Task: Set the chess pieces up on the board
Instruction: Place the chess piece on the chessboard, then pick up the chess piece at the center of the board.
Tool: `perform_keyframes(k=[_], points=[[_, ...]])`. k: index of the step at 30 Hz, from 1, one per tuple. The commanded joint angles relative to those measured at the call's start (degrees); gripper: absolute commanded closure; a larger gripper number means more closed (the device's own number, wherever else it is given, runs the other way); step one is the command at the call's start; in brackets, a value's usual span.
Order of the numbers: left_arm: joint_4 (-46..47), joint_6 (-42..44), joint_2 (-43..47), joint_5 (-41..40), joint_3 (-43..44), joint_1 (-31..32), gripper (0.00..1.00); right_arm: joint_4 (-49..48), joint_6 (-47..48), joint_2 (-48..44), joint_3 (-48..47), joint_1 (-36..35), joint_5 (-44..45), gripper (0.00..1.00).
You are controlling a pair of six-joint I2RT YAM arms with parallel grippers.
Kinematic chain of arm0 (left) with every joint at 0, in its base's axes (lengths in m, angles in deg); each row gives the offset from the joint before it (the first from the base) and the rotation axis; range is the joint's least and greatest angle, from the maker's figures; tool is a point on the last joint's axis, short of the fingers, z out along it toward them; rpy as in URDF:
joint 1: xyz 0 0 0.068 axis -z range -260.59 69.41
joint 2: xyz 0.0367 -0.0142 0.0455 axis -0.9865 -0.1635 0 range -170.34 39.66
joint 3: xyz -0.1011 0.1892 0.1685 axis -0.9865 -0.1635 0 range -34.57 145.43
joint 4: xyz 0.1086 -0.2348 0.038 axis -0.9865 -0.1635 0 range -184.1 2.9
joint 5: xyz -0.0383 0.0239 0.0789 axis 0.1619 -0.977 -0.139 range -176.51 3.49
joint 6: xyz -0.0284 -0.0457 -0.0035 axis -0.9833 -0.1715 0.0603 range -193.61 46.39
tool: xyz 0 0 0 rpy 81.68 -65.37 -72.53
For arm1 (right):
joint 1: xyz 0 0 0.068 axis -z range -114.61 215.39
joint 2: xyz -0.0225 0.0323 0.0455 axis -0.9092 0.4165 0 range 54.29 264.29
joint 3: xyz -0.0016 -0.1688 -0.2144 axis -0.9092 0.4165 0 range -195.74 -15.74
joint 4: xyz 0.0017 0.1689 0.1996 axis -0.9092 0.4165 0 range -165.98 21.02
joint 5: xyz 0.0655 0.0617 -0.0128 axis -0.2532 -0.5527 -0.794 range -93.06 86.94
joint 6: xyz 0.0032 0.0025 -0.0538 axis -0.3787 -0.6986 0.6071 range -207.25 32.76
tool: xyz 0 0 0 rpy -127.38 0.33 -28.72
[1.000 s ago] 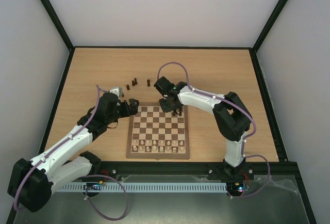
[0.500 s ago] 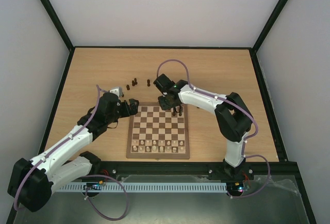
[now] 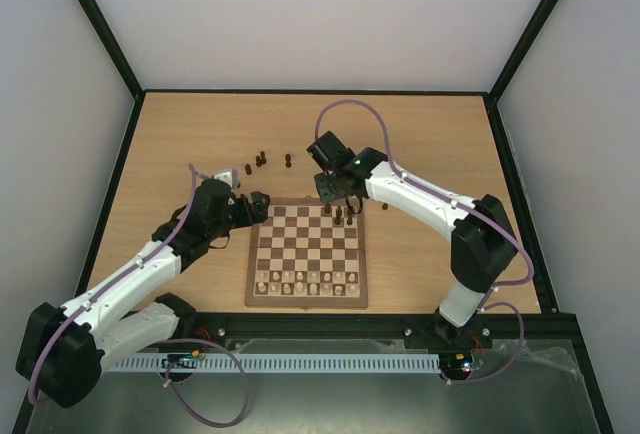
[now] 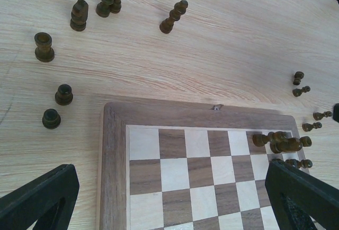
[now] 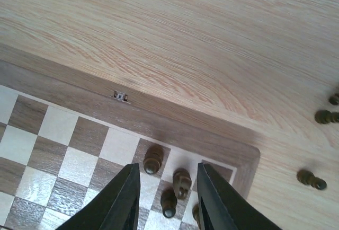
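Observation:
The board [image 3: 255, 254] lies mid-table, pale chessmen along its near rows. A few dark chess pieces [image 3: 343, 216] stand in its far right corner. In the right wrist view they show as a small cluster [image 5: 153, 159] low between my fingers. My right gripper [image 3: 333, 194] hovers over that corner, jaws narrowly open [image 5: 167, 198], touching none of them. More dark pieces [image 3: 260, 161] stand loose on the table beyond the board, and the left wrist view shows several of them [image 4: 78, 15]. My left gripper [image 3: 258, 206] hangs wide open [image 4: 169, 209] over the board's far left corner, empty.
Pale cream chessmen [image 3: 305, 284] fill the board's near two rows. Small dark pieces [image 4: 300, 83] lie on the table past the board's far right corner, with one more [image 5: 311, 179] near it. A metal clasp [image 5: 121, 96] sits in the far border.
My right gripper has opened a little and risen off the far right corner, leaving the dark pieces standing there; its elbow swung right. The left arm has not moved.

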Motion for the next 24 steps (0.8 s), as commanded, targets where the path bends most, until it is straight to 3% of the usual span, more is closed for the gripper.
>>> perform_keyframes(k=[1, 7, 9, 17, 20, 24], points=[[1.0, 0.3, -0.8, -0.3, 0.3, 0.2, 0.01, 5.9, -1.9, -3.3, 2.5, -0.3, 2.7, 0.69], [1.2, 0.5, -0.7, 0.3, 0.3, 0.2, 0.0, 4.9, -2.5, -7.3, 7.5, 0.7, 5.6, 0.67], [1.1, 0.9, -0.4, 0.6, 0.4, 0.1, 0.0, 4.1, -2.5, -8.2, 9.3, 2.0, 5.8, 0.53], [0.7, 1.0, 0.2, 1.0, 0.5, 0.2, 0.01, -0.2, -3.0, -12.7, 16.1, 10.5, 2.8, 0.22], [0.9, 1.0, -0.2, 1.3, 0.6, 0.2, 0.0, -0.9, -4.0, -12.7, 16.8, 12.6, 3.5, 0.0], [1.1, 1.0, -0.1, 1.4, 0.5, 0.2, 0.01, -2.6, -4.9, -11.2, 18.0, 15.5, 2.3, 0.01]])
